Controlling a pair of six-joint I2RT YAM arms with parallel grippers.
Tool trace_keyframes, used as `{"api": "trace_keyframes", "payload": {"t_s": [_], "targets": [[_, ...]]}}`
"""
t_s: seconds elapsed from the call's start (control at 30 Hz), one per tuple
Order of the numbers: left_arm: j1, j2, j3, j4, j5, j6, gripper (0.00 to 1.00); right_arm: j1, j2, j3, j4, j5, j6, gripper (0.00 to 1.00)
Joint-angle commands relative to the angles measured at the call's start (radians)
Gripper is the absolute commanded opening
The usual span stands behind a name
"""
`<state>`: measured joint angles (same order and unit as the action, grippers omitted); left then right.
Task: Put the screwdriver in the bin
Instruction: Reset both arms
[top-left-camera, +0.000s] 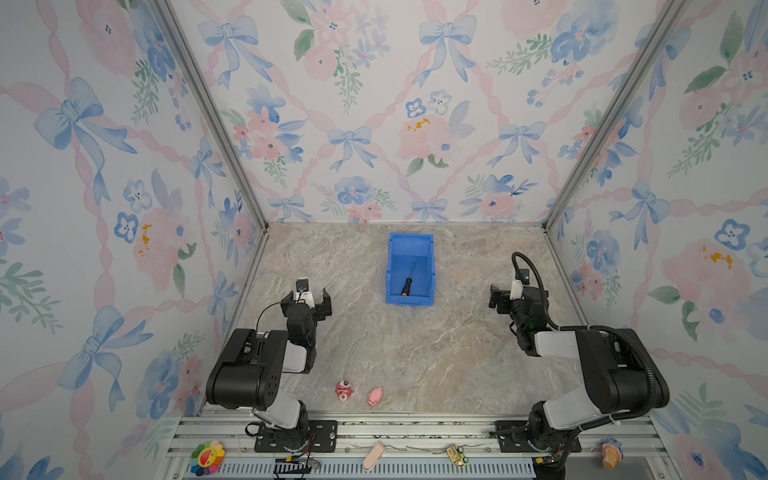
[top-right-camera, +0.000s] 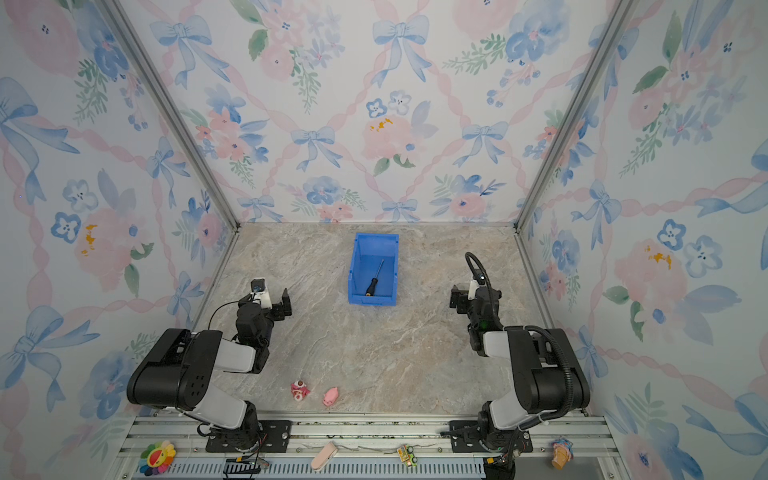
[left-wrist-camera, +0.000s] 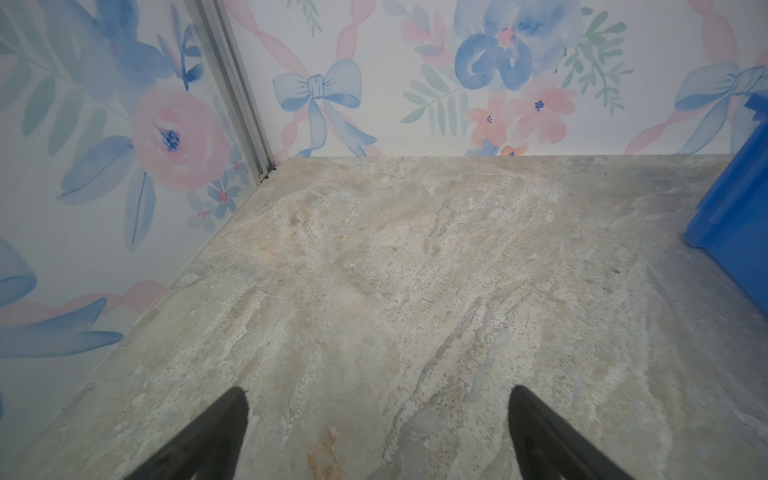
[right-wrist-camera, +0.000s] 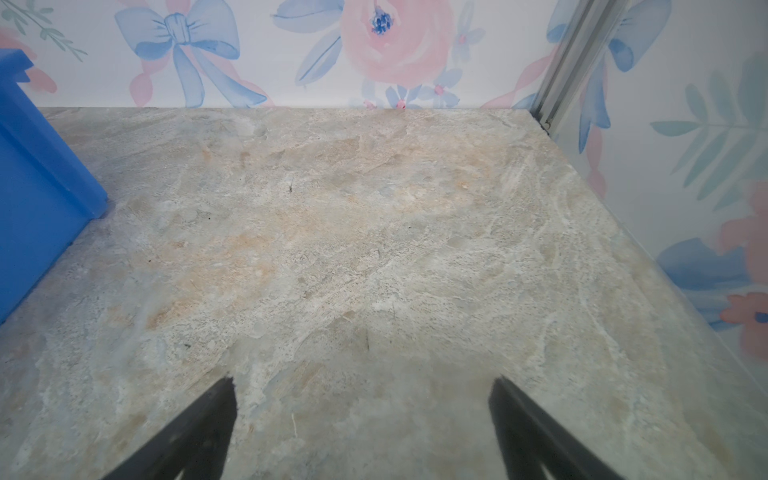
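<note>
Soft, even light is falling from above on the marbled beige stone-look tabletop (top-left-camera: 415, 353), leaving only faint, diffuse shadows. The black fingertips (left-wrist-camera: 208, 440) of my left claw (left-wrist-camera: 376, 415) are blurring close-up, and the pastel floral-papered walls (top-left-camera: 83, 166) are splaying outward in both top views.

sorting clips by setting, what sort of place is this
Probably a staged robot recording booth, not a real room: a left arm and right arm bolted to an aluminium rail, floral wallpaper panels in metal framing on three sides, and a marble-look tabletop holding a blue bin.
</note>
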<state>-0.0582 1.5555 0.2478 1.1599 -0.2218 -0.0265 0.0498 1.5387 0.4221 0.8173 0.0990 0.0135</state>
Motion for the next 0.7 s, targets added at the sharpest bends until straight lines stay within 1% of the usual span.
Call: {"api": "trace_keyframes", "payload": {"t_s": [0.0,0.4,0.43,0.5,0.53,0.57,0.67], "targets": [[0.001,0.003,-0.007,0.038,0.013,-0.012,0.98,0.005,0.005,-0.011,0.049,0.024,-0.015,0.97],[-0.004,0.004,-0.007,0.037,0.016,-0.006,0.98,-0.001,0.005,-0.013,0.051,0.016,-0.013,0.97],[-0.004,0.005,-0.007,0.037,0.016,-0.006,0.98,-0.006,0.005,-0.013,0.052,0.002,-0.009,0.97],[-0.003,0.005,-0.006,0.038,0.017,-0.005,0.98,-0.043,0.007,-0.026,0.073,-0.130,-0.012,0.97],[-0.003,0.005,-0.006,0.037,0.017,-0.005,0.98,-0.048,0.014,-0.035,0.108,-0.166,-0.012,0.97],[-0.003,0.005,-0.007,0.038,0.017,-0.006,0.98,-0.051,0.017,-0.037,0.117,-0.184,-0.014,0.97],[-0.003,0.005,-0.007,0.038,0.017,-0.006,0.98,-0.050,0.015,-0.034,0.108,-0.186,-0.015,0.97]]}}
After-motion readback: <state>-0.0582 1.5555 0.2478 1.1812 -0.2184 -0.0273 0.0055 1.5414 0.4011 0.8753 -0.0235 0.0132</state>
